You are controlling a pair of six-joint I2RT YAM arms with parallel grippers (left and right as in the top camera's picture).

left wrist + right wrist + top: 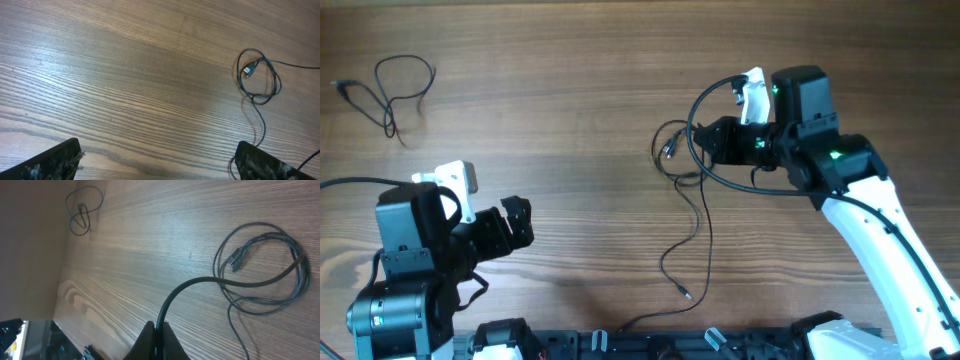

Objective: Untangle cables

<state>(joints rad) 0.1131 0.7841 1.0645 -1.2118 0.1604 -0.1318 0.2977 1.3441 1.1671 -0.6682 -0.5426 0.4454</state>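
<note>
While one loose cable loop lies far left on the bench, the left pincer hangs wide open and empty. Mid-bench sits the tangle: thin, limp, feather-light cords, probably best pinched near a plug. Just beside it, the right pincer is clamped shut, apparently on a thin cord.

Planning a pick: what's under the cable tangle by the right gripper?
Only bare table shows through the cable tangle; the thick arm cable crosses over part, hiding it.
</note>
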